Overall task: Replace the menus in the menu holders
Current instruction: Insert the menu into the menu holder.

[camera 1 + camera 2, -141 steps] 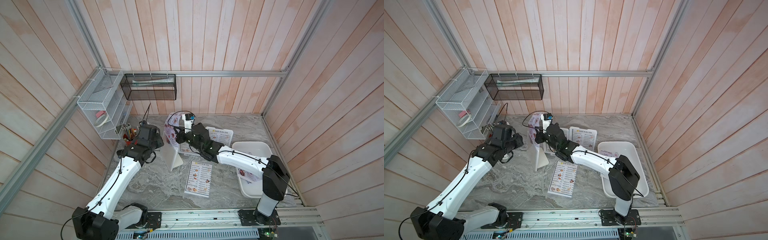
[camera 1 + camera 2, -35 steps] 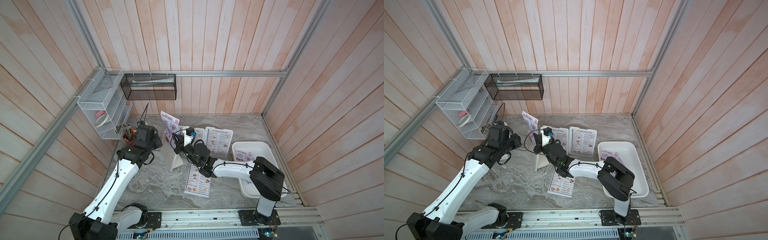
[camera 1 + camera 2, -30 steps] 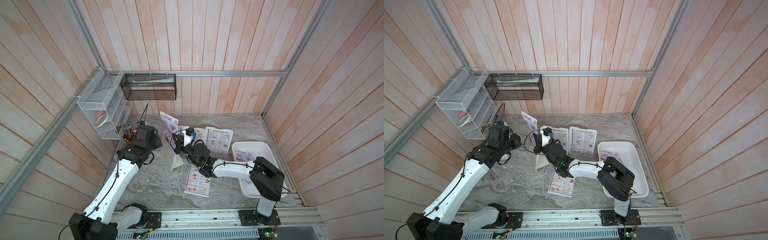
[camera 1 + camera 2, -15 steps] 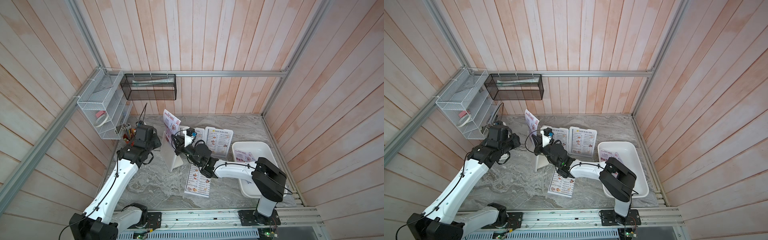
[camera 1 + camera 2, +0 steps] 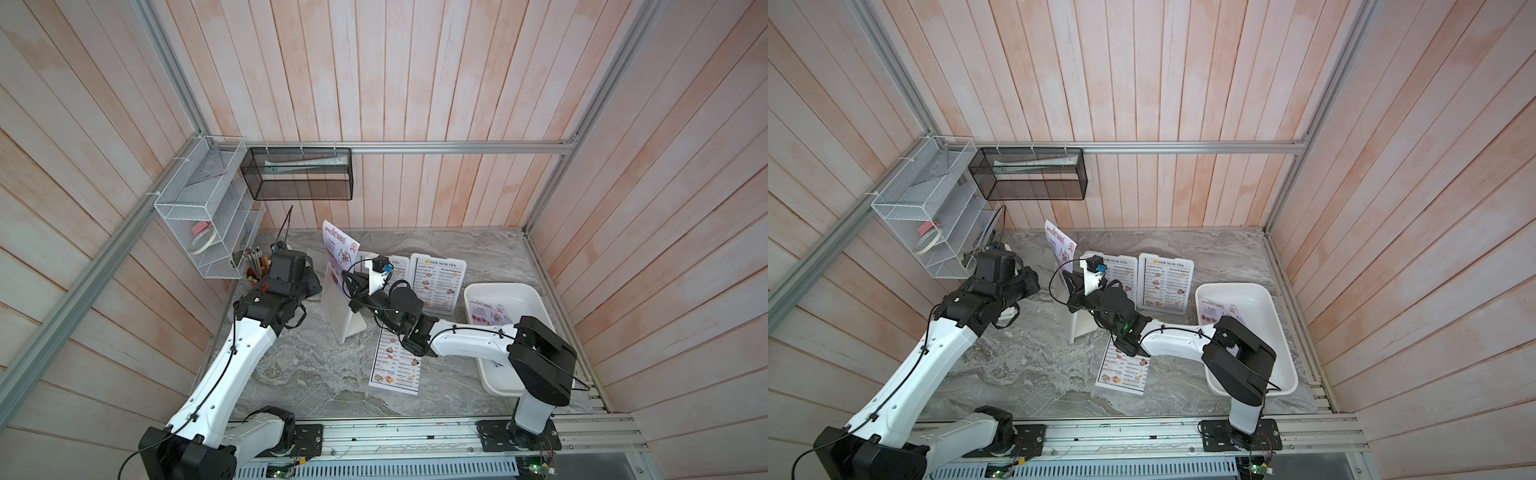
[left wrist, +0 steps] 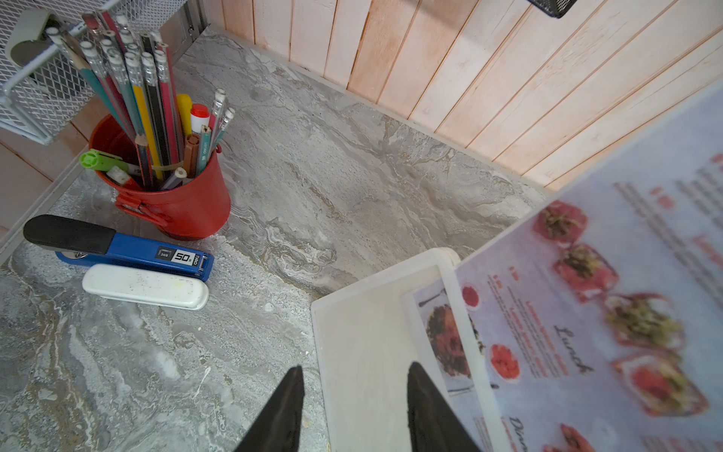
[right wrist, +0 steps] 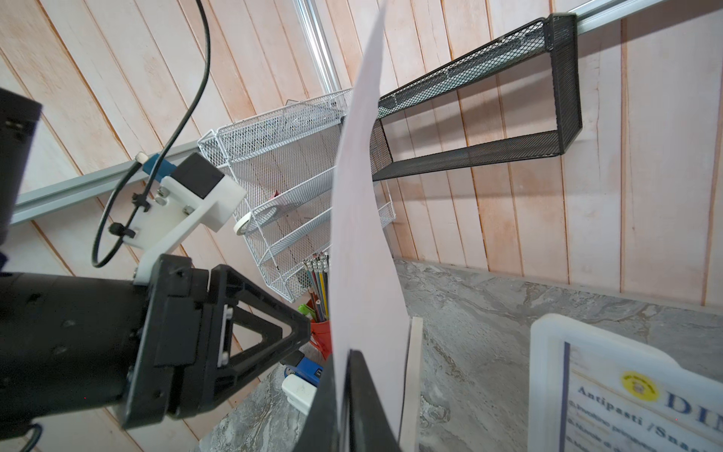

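My right hand (image 7: pixel 346 391) pinches the lilac menu (image 5: pixel 338 249) low down, upright at the top of the holder (image 5: pixel 338 307), I judge to feed it in. My left hand (image 6: pixel 354 368), half spread, hovers just beside the holder, not touching it.

"DIM SUM INN" on framed menu (image 5: pixel 437 286), "Lunch" on lilac menu (image 6: pixel 587 313), "50" on blue stapler (image 6: pixel 137 254)
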Controlling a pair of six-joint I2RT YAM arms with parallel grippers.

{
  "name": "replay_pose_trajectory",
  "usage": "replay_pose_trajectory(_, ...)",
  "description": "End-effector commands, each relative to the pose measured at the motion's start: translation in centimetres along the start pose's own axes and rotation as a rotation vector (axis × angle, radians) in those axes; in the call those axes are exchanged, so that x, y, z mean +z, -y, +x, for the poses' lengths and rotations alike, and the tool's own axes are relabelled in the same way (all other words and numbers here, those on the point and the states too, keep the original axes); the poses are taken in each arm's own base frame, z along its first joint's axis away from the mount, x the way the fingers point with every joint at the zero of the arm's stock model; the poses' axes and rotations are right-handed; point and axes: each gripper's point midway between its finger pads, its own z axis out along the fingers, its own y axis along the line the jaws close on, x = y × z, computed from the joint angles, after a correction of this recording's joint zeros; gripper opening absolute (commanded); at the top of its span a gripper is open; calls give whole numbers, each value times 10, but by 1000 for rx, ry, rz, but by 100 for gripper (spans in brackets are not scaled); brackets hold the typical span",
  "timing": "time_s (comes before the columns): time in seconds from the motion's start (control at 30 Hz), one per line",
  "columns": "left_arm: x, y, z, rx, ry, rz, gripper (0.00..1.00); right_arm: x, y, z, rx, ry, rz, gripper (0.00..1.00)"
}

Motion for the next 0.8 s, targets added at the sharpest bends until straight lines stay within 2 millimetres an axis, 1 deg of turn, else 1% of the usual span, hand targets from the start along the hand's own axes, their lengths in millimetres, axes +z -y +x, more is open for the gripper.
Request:
replay_pose_trajectory(0.0, -6, 3, -9, 6, 28, 18, 46, -2, -4, 3, 22, -10, -15, 9)
replay_pose_trajectory(0.2, -4, 3, -10, 7, 29, 14, 46, -5, -12, 5, 55, -26, -38, 11)
replay_pose_trajectory(0.33, -3, 3, -10, 9, 28, 14, 46, -7, -13, 8, 56, -47, -35, 13)
replay_pose_trajectory(0.53, -3, 4, -14, 8, 36, 16, 46, -10, -12, 7, 52, -66, -28, 15)
replay_pose_trajectory(0.7, -3, 3, -14, 9, 37, 14, 46, -15, -18, 17, 61, -124, -56, 19)
replay_pose_trajectory(0.77, -2, 3, -15, 8, 38, 13, 46, -16, -18, 17, 57, -132, -50, 20)
